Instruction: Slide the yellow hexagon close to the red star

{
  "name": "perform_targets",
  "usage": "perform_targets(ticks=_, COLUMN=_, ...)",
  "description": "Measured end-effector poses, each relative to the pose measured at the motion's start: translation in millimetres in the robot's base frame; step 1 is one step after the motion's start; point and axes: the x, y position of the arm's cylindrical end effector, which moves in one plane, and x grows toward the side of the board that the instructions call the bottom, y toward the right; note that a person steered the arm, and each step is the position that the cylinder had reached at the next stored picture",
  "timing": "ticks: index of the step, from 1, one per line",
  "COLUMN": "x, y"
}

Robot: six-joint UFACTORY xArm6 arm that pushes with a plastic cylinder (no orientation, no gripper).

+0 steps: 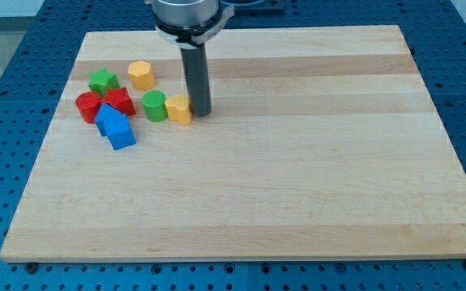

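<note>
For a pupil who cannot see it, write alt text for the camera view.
My tip rests on a pale wooden board, touching the right side of a yellow block beside a green cylinder. To the view's left cluster a red star, red cylinder, green star, yellow hexagon and two blue blocks.

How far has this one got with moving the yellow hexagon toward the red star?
Done: little; the yellow hexagon sits above the cluster, apart from the red star, beside the green star. In hand: my tip is against another yellow block, right of the green cylinder. Left: reach the hexagon and push it down-left.
</note>
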Motion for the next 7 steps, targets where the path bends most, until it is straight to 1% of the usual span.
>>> perform_targets(ticks=1, x=0.2, y=-14.5)
perform_targets(ticks=2, x=-1.5, y=-8.3)
perform_targets(ticks=3, x=-23.9, y=4.4)
perform_targets(ticks=5, x=-81.5, y=3.1)
perform_targets(ticks=6, x=-109.0, y=-17.0)
perform_targets(ticks=7, x=-119.9, y=-59.1)
